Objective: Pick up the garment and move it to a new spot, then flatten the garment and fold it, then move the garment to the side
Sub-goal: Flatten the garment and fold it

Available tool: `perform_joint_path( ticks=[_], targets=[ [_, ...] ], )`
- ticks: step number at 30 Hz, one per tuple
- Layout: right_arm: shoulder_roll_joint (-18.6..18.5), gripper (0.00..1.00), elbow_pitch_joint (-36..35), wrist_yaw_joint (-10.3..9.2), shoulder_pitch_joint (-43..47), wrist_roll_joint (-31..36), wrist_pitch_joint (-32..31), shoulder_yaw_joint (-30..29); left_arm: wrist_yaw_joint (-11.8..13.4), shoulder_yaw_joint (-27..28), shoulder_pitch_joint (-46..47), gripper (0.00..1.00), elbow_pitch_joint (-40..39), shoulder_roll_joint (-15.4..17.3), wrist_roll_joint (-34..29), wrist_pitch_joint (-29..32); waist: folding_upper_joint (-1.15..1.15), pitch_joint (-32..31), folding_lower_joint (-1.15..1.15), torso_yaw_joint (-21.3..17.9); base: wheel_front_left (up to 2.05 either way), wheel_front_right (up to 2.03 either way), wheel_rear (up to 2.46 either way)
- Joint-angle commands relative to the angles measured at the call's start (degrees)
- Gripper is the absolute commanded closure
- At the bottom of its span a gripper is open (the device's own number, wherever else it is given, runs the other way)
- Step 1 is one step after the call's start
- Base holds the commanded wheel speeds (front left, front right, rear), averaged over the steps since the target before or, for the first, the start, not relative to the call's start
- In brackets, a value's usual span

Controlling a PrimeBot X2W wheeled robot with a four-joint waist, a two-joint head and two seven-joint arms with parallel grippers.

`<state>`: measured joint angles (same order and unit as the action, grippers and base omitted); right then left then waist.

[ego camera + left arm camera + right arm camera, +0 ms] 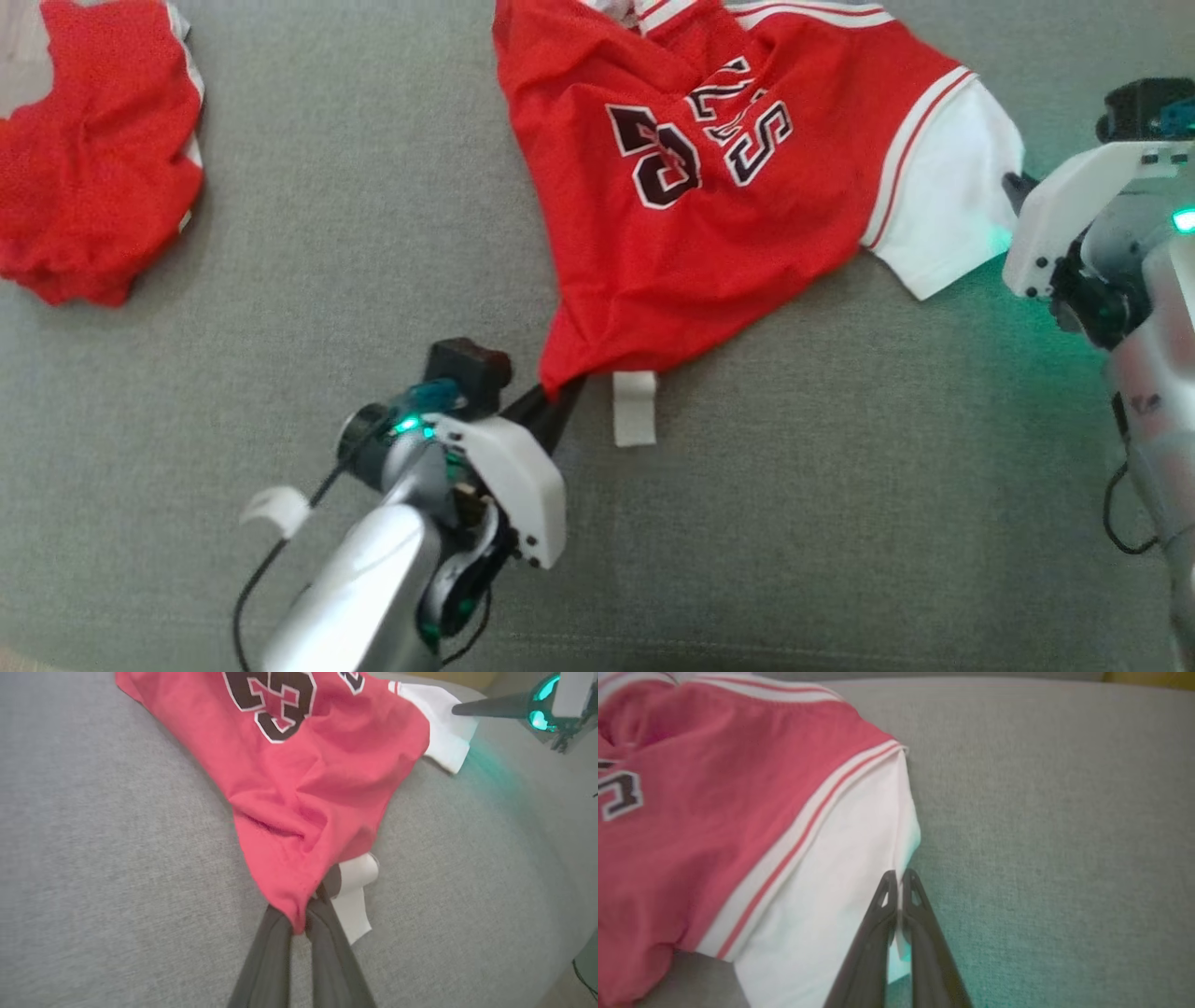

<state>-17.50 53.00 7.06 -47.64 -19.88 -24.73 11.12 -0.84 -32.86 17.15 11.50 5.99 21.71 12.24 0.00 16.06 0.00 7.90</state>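
Observation:
A red jersey [719, 177] with dark numerals and white sleeves lies crumpled on the grey surface, stretched toward my left arm. My left gripper [563, 387] is shut on its lower red corner [292, 914], beside a white label [635, 408]. My right gripper [1013, 187] is shut on the edge of the white sleeve [840, 882], the cloth pinched between the fingertips [899, 882]. In the left wrist view the right gripper's dark finger [490, 708] touches the white sleeve [444, 723].
A second red and white garment [93, 159] lies bunched at the far left. The grey fabric surface [840, 523] spreads wide around both arms. A green light glows on each wrist.

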Motion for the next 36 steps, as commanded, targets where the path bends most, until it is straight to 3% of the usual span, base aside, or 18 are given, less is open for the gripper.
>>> perform_joint_path(
  ticks=[1, 8, 15, 19, 24, 30, 36],
  targets=[
    [-0.8, 1.0, -3.8, 0.43, 0.7, -2.1, 0.4, 1.5, 0.6, 2.8, 0.1, 1.0, -3.6, 1.5, 0.8, 0.3, 0.0, -1.0, 0.0, -0.8, 0.0, 0.0, 0.0],
    [-3.7, 1.0, -19.9, 0.43, 6.5, -15.1, 0.2, 1.3, 2.9, 9.0, -3.8, 1.0, -15.6, 5.9, 5.0, 2.2, 0.0, -5.3, 0.0, -3.0, 0.0, 0.0, 0.0],
    [-4.2, 1.0, -43.5, 0.43, 15.7, -25.5, -4.8, -11.0, 5.4, 16.7, -7.9, 1.0, -31.9, 11.1, 9.6, 5.9, 0.0, -9.7, 0.0, -5.1, 0.0, 0.0, 0.0],
    [-0.9, 1.0, -57.6, 0.43, 18.9, -26.8, -10.9, -20.6, 6.1, 20.7, -7.5, 1.0, -41.0, 14.4, 11.6, 9.2, 0.0, -10.7, 0.0, -6.3, 0.0, 0.0, 0.0],
    [6.9, 1.0, -72.4, 0.43, 16.4, -26.5, -19.6, -29.3, 6.0, 24.3, -3.2, 1.0, -50.0, 16.8, 17.0, 14.7, 0.0, -10.8, 0.0, -7.7, 0.0, 0.0, 0.0],
    [12.8, 1.0, -79.9, 0.43, 6.8, -23.1, -29.1, -33.4, 5.9, 26.7, 6.3, 1.0, -54.3, 19.3, 23.0, 21.7, 0.0, -7.8, 0.0, -8.9, 0.0, 0.0, 0.0],
    [13.8, 1.0, -74.5, 0.43, -3.6, -13.1, -32.6, -32.8, 5.1, 26.4, 19.0, 1.0, -46.0, 20.6, 25.1, 25.7, 0.0, -1.9, 0.0, -8.3, 0.0, 0.0, 0.0]
  ],
)
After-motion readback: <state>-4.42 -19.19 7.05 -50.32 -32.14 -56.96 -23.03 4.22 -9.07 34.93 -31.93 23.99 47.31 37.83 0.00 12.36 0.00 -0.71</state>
